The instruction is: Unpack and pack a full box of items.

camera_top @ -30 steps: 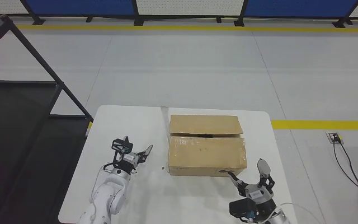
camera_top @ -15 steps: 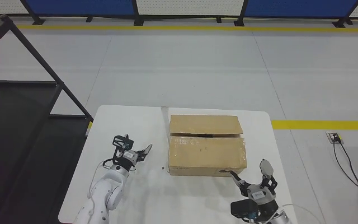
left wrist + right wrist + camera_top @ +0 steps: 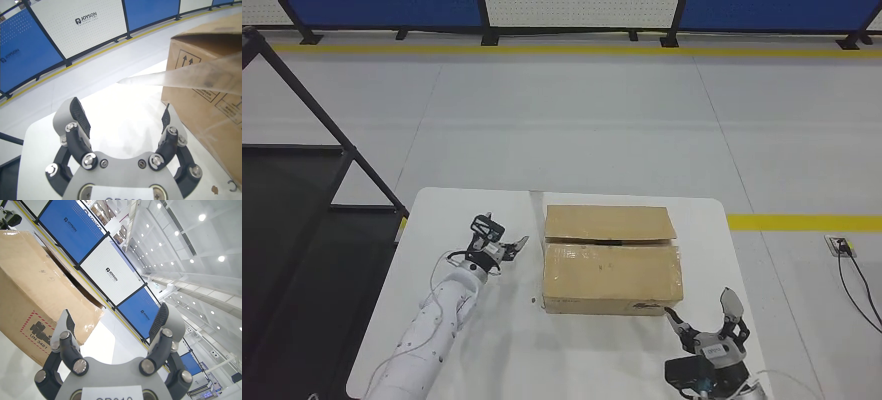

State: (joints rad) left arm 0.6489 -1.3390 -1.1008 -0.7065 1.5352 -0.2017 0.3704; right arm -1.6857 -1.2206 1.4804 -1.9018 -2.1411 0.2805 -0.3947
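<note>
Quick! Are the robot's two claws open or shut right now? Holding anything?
Left gripper: open, holding nothing, beside the cardboard box.
Right gripper: open, holding nothing.

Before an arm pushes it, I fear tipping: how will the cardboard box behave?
The cardboard box is wide, low and flat on the table, so it likely slides, not tips. Its top flaps show a gap, so they probably flex.

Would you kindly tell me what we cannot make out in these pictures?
- Contents of the box: top view, the flaps cover them, leaving a dark slit.
- Translucent strip before the box: left wrist view, blurred; its far end is cut off by the edge.
- Brown speck on the table: left wrist view, too small to identify.
</note>
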